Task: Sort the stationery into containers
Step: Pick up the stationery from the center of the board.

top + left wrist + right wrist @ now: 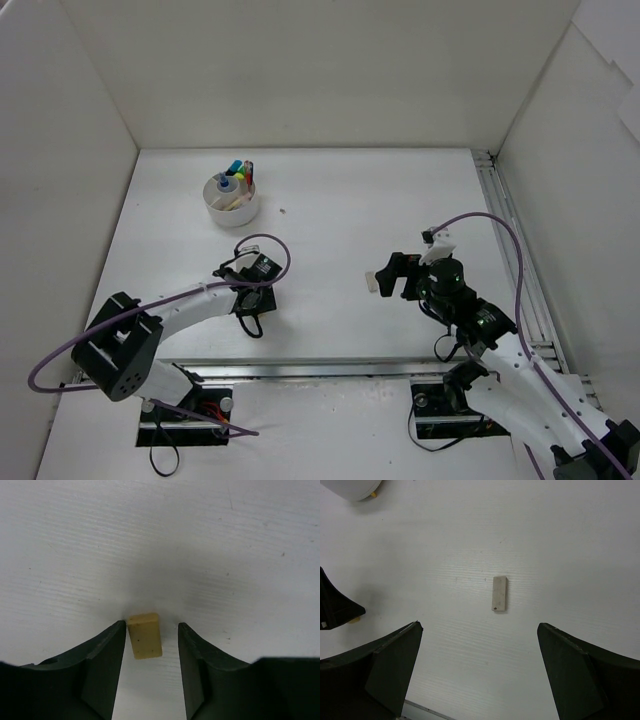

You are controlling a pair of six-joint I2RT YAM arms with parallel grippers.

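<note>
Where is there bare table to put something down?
Right of the bowl, the far table is bare up to the right edge; so is the strip between both tools. Crowded: the left tool straddles an eraser, the open right tool hangs over a second eraser.

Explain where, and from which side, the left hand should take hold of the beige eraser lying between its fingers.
Grip the eraser across its two long sides, coming straight down from above. It lies flat on the table, so only its sides are free. Its long edges, slightly skewed, face the two fingers of the left hand, which straddle it, and its narrow width fits between them.
</note>
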